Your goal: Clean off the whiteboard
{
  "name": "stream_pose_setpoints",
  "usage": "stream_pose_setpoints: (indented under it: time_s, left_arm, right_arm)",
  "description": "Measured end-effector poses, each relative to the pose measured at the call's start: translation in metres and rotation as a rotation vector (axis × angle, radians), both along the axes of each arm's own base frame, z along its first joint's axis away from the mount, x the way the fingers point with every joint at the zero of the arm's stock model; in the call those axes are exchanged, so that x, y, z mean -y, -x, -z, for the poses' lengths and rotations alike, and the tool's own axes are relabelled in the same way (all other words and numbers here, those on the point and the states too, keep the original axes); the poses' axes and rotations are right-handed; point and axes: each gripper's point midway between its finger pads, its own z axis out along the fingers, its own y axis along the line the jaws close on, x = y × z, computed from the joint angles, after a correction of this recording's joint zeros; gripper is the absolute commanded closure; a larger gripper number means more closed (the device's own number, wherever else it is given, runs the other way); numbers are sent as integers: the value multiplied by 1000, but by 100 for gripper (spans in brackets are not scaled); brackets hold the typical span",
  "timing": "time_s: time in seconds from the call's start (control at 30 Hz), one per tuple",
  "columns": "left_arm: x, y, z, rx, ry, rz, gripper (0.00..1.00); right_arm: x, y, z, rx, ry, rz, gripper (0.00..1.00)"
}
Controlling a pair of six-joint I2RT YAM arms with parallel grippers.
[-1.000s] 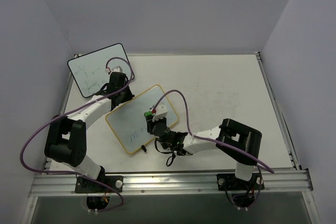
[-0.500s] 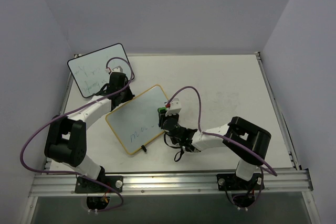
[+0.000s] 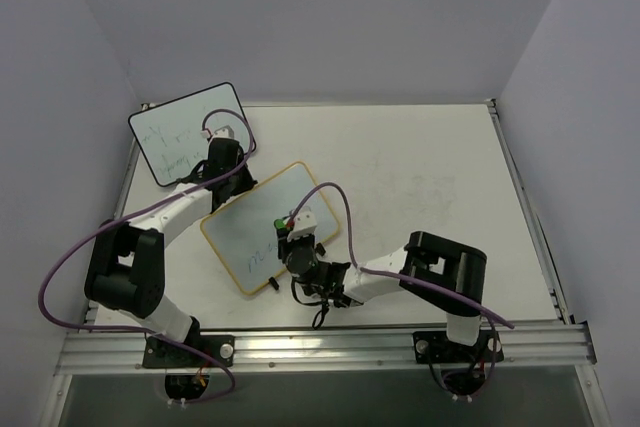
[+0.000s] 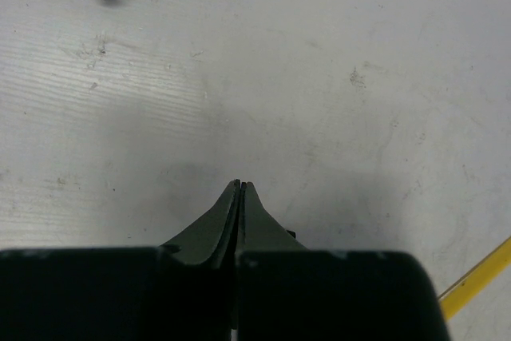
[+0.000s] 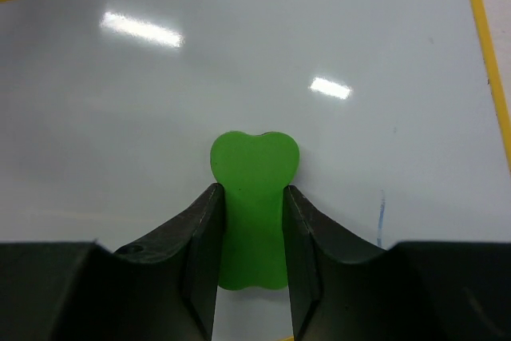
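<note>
The whiteboard [image 5: 239,61] is smooth and glossy, throwing back bright glints of light. The green eraser [image 5: 252,189] looks like smooth, matt plastic or rubber. The table [image 4: 335,61] is matt white, faintly ridged, scuffed and smudged with grey.

Bright, even light; glare spots on whiteboard [image 5: 239,77].

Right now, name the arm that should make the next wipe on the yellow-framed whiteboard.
Right. Its hand is shut on the green eraser, which sits on the whiteboard with faint writing remaining nearby. The left hand is shut on nothing, over the table, off the board.
</note>
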Motion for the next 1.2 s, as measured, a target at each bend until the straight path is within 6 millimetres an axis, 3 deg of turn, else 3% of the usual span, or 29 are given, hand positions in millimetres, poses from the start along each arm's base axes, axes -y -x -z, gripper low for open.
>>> stream_pose_setpoints:
  time_s: [0.3, 0.7, 1.0, 1.2]
  left_arm:
    - [0, -1, -1, 20, 8, -1, 98]
    - [0, -1, -2, 23, 9, -1, 98]
    - [1, -1, -2, 23, 8, 0, 98]
    - [0, -1, -2, 23, 6, 1, 98]
  right_arm:
    - [9, -2, 2, -14, -91, 3, 92]
    - [79, -43, 10, -64, -173, 167, 92]
    - [78, -43, 11, -72, -191, 168, 93]
    - [68, -33, 12, -67, -198, 166, 93]
